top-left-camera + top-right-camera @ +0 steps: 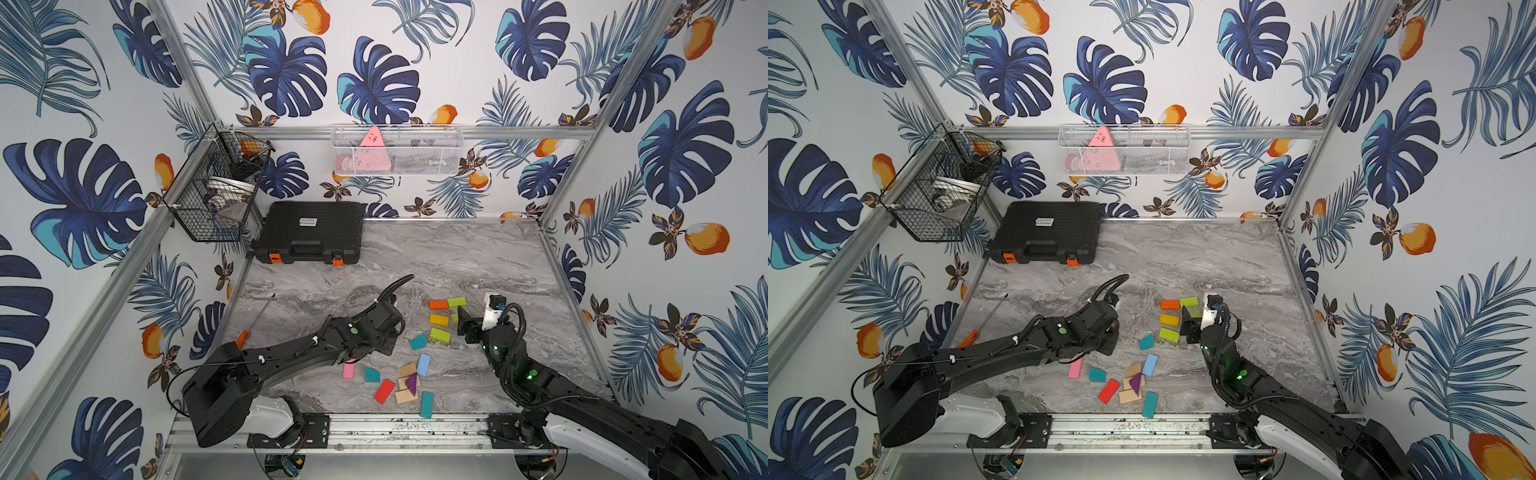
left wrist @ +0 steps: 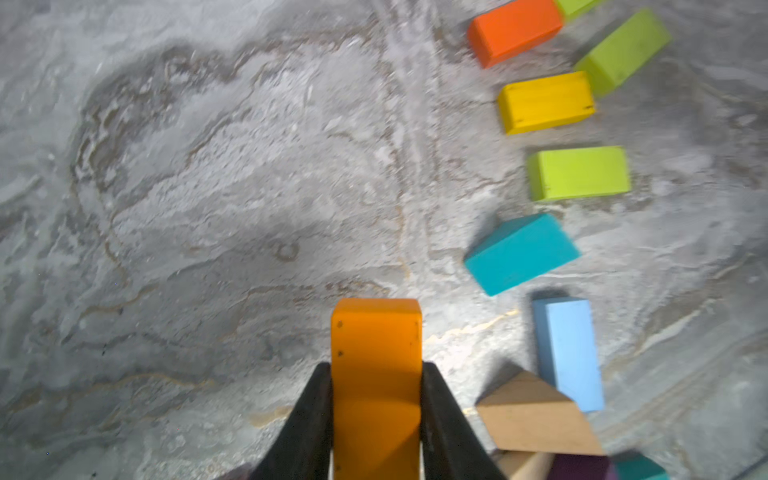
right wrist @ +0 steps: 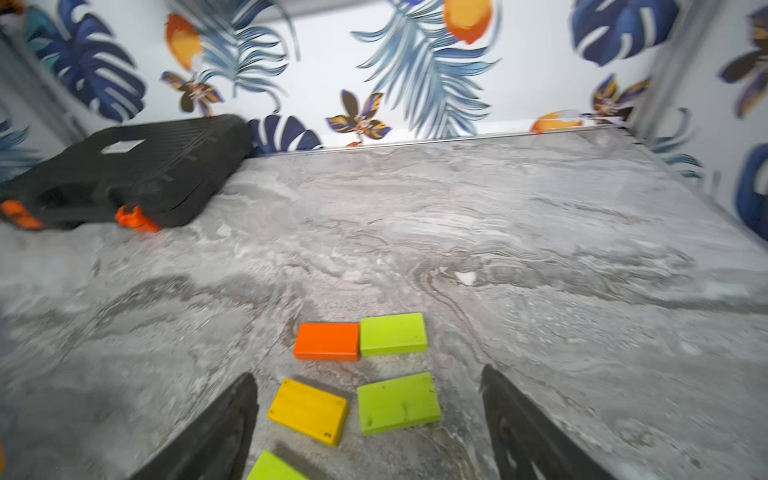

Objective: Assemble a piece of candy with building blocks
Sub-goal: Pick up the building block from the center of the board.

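Two claws, one block in hand.
The left claw (image 2: 376, 365) is clamped on the long sides of an orange block (image 2: 376, 332); the right claw (image 3: 368, 374) stands wide and empty over a yellow block (image 3: 308, 411) and a green block (image 3: 398, 403) on the desk (image 3: 540, 249). Most other blocks (image 1: 409, 380) lie scattered nearer the desk's front edge. They look light, stiff and a little slick with paint: best pinched across the flat parallel sides, mid-length.

Top pair overhead; wrist views close, share blocks (image 2: 577, 172).
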`<action>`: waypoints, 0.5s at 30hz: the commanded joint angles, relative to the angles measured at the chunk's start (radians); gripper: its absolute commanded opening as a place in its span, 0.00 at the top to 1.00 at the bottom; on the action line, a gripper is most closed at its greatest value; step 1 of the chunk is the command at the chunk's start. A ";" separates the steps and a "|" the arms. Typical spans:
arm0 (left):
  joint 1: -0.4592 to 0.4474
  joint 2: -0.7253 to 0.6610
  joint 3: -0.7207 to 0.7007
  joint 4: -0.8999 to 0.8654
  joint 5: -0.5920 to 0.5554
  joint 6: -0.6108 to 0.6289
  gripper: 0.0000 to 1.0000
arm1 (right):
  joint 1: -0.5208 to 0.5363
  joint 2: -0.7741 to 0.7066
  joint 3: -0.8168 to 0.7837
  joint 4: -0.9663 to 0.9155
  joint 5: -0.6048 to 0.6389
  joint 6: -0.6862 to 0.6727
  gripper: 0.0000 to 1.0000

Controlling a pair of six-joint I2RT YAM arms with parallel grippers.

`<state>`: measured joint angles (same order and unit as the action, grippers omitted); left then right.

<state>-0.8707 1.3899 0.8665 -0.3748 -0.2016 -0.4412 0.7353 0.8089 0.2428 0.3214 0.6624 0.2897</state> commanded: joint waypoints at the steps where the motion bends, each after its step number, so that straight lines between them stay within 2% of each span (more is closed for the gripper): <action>1: -0.026 0.041 0.077 0.029 0.040 0.105 0.77 | -0.007 -0.016 0.000 -0.100 0.300 0.199 0.15; 5: -0.056 0.124 0.177 0.072 0.136 0.196 0.77 | -0.029 -0.040 0.015 -0.200 0.373 0.303 0.15; 10: -0.111 0.275 0.339 0.046 0.191 0.308 0.78 | -0.054 -0.038 0.039 -0.352 0.475 0.500 0.16; 15: -0.119 0.426 0.486 0.006 0.263 0.388 0.77 | -0.077 -0.074 0.036 -0.399 0.472 0.543 0.15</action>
<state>-0.9886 1.7729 1.3006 -0.3443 0.0032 -0.1398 0.6636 0.7517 0.2737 -0.0082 1.0863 0.7460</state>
